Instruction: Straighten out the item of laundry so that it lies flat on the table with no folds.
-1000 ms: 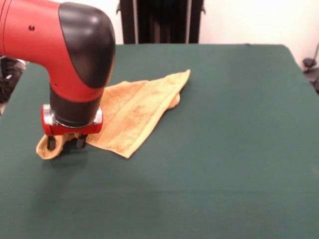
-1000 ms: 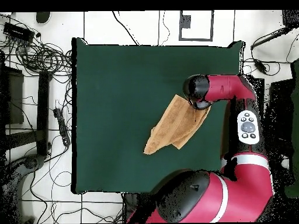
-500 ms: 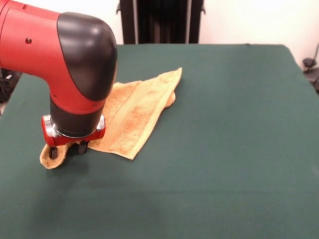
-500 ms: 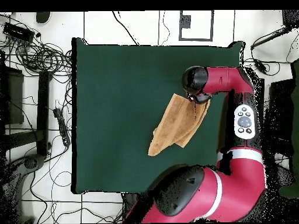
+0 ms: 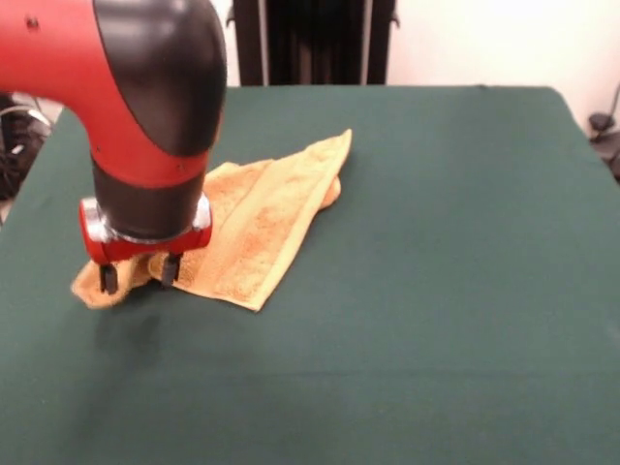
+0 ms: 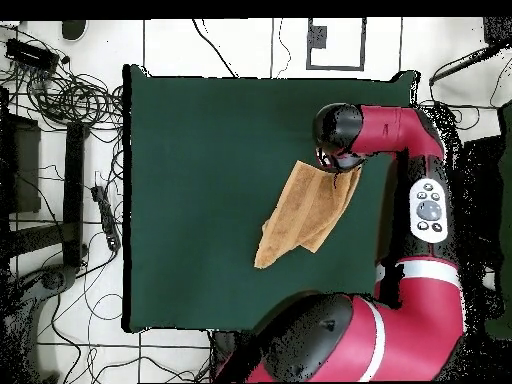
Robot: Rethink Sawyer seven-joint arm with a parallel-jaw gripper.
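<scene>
Now the gripper (image 5: 135,275) hangs parted just above the folded golden-tan towel's (image 5: 254,225) corner on the green table (image 5: 455,291), gripping nothing.

Since a second ago the arm rises, so the gripper (image 5: 136,276) now hangs with its two black fingers (image 5: 108,279) apart and their tips just clear of the towel (image 5: 260,218). The towel's near-left corner, earlier bunched into a raised loop between the jaws, is still curled up in a raised fold. Its far tip sits slightly nearer the arm than at first.
</scene>
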